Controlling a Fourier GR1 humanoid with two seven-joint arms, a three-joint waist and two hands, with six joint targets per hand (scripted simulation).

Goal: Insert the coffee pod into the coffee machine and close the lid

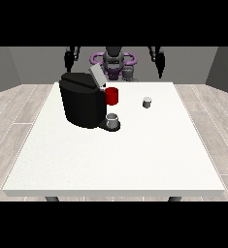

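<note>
We see a white surface (135, 160) under a black coffee machine (81, 104) whose raised lid (97, 76) is light grey. A red part (112, 96) shows at the machine's front, above a grey cup (112, 120) on a dark base. The coffee pod (147, 102) is grey with a pale top. Both hands (68, 59) (160, 60) are black. The robot's torso (113, 60) is dark grey with purple rings. The floor (18, 106) has pale grey wooden planks.
</note>
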